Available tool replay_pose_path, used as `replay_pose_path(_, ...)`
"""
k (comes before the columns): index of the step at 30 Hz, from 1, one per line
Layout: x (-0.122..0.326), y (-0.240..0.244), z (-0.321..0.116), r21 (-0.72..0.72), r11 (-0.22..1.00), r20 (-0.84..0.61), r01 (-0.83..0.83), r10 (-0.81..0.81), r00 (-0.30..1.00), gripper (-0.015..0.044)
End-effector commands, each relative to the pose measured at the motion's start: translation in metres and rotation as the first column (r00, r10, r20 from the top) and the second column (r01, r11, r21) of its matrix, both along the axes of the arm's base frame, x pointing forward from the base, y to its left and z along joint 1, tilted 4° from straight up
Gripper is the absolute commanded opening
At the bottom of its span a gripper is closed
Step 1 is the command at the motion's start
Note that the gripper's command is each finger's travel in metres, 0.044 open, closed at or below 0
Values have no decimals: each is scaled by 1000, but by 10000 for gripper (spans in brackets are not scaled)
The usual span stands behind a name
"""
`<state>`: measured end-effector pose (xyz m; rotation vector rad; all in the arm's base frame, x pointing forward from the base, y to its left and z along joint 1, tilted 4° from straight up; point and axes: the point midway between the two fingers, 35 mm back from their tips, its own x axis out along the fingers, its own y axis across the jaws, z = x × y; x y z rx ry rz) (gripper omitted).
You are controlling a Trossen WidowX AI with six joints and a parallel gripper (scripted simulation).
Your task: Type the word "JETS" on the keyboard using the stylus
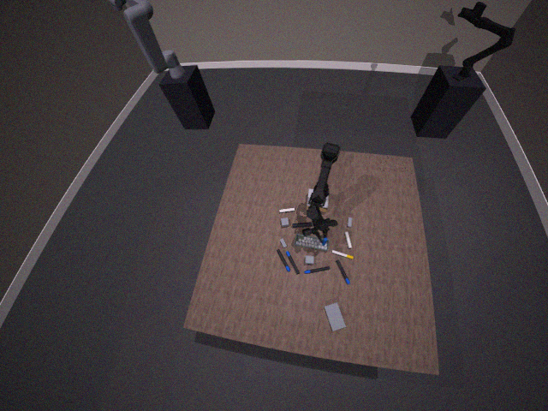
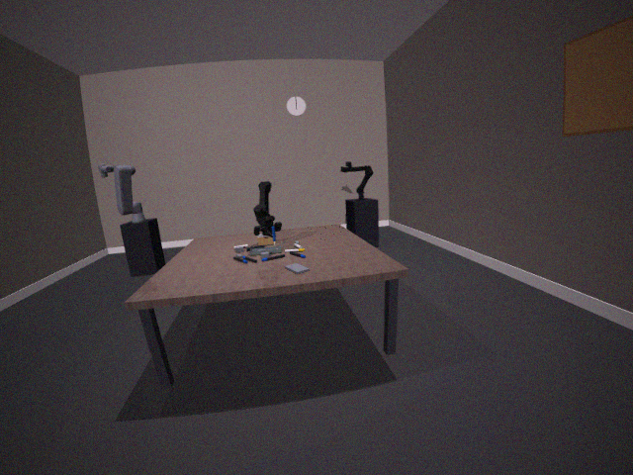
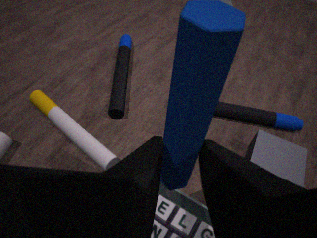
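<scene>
- Lower tip of the blue faceted stylus [image 1: 324,241] [image 2: 273,234] [image 3: 198,94]: hidden in the wrist view.
- Grey-green keyboard with pale keys [image 1: 305,241] [image 2: 265,250] [image 3: 184,220]: mostly cut off there.
- Its letters: too small from the top.

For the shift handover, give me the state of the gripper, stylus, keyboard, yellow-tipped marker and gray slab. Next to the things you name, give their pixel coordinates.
Gripper [image 1: 322,232] [image 3: 180,147]: shut on the stylus.
Blue stylus [image 2: 273,234] [image 3: 198,84]: held, roughly upright; key contact unclear.
Keyboard [image 1: 311,242]: on the table, partly hidden.
Yellow-tipped marker [image 1: 342,254] [image 3: 76,131]: lying on its side.
Gray slab [image 1: 335,316] [image 2: 297,268]: lying flat.
</scene>
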<state>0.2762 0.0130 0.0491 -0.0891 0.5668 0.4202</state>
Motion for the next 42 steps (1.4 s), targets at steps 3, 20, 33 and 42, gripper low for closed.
replay_pose_path(3,0,-14,1,-5,1000,-3,-2,2,1000,0)
replay_pose_path(20,-5,-54,4,1,1000,8,1,-1,1000,0)
replay_pose_path(33,-7,-53,-15,-4,1000,2,-1,1,1000,26)
replay_pose_path(42,-4,-54,-18,-4,1000,2,-1,1,1000,81)
